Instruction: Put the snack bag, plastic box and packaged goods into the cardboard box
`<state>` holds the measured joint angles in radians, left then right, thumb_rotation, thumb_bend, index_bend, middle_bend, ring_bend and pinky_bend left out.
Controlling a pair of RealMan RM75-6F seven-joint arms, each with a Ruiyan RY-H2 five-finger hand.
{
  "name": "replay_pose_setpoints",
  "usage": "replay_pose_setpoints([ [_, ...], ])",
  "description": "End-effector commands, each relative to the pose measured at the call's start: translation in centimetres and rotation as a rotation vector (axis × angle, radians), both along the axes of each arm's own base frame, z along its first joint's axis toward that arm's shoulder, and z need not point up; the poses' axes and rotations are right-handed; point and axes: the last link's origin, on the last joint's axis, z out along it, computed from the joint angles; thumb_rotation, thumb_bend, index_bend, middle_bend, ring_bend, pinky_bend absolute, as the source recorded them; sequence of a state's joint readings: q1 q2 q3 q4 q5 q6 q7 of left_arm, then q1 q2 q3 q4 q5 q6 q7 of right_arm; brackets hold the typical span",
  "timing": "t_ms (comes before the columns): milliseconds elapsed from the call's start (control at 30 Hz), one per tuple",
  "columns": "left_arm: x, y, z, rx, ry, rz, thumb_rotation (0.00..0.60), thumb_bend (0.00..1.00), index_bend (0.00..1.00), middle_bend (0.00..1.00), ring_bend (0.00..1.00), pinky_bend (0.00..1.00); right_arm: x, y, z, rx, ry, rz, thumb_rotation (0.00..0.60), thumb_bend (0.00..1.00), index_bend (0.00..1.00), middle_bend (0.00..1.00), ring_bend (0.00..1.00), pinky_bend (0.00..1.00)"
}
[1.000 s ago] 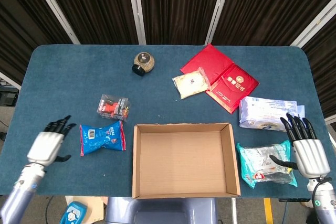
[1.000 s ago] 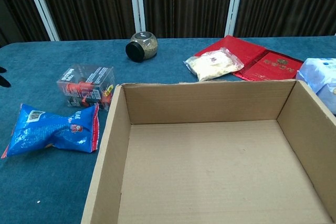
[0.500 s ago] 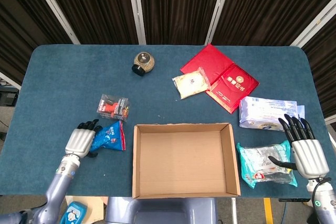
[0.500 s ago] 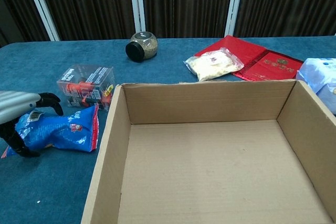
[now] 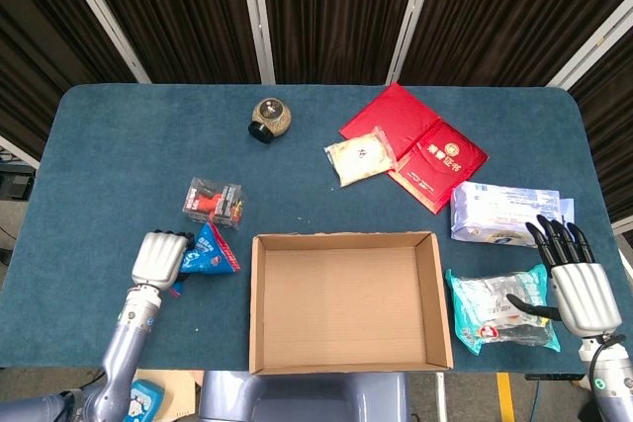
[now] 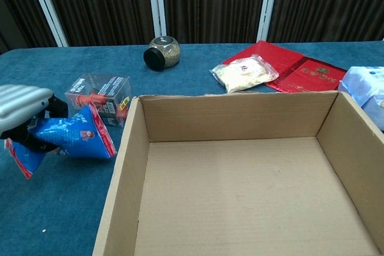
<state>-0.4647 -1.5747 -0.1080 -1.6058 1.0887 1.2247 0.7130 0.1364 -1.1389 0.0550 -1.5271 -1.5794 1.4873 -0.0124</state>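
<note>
My left hand (image 5: 160, 258) (image 6: 23, 109) grips the blue snack bag (image 5: 208, 254) (image 6: 71, 138) at its left end, just left of the open cardboard box (image 5: 344, 305) (image 6: 240, 178). The bag's ends are tilted up off the table. The clear plastic box (image 5: 212, 200) (image 6: 99, 98) with red contents stands just behind the bag. My right hand (image 5: 579, 287) hovers open, fingers spread, at the right end of a white-and-teal packaged good (image 5: 495, 309) lying right of the cardboard box. The chest view does not show the right hand.
A white-blue tissue pack (image 5: 504, 212) (image 6: 367, 91) lies behind the right hand. Red envelopes (image 5: 417, 145) (image 6: 288, 69) with a clear pouch of pale grains (image 5: 360, 155) (image 6: 245, 72) lie at the back, and a jar (image 5: 269, 119) (image 6: 162, 52) lies on its side at back centre.
My left hand moved right from the table's left edge onto the snack bag and closed on it, crumpling and tilting it up. The right hand stayed put.
</note>
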Motion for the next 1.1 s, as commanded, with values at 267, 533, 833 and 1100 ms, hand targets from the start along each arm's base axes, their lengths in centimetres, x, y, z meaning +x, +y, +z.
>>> replay_pose_setpoints([
  [267, 4.8, -0.5, 8.7, 0.093, -0.167, -0.114, 0.6, 0.63, 0.81, 0.59, 0.56, 0.5, 0.1, 0.0, -0.2, -0.001, 0.007, 0.003, 0.6, 0.01, 0.0, 0.0, 0.0, 0.03],
  [533, 11.4, 0.8, 9.5, 0.061, -0.29, -0.277, 0.6, 0.62, 0.8, 0.58, 0.56, 0.49, 0.3, 0.0, -0.5, 0.004, 0.007, 0.006, 0.6, 0.01, 0.0, 0.0, 0.0, 0.03],
  [833, 16.0, 1.0, 2.8, -0.116, -0.307, -0.33, 0.6, 0.46, 0.73, 0.5, 0.5, 0.47, 0.1, 0.0, -0.2, -0.002, 0.0, 0.001, 0.6, 0.01, 0.0, 0.0, 0.0, 0.03],
  [1100, 18.2, -0.1, -1.5, -0.209, -0.344, -0.339, 0.6, 0.08, 0.2, 0.0, 0.01, 0.05, 0.1, 0.0, -0.1, 0.001, -0.002, 0.005, 0.6, 0.01, 0.0, 0.0, 0.0, 0.03],
])
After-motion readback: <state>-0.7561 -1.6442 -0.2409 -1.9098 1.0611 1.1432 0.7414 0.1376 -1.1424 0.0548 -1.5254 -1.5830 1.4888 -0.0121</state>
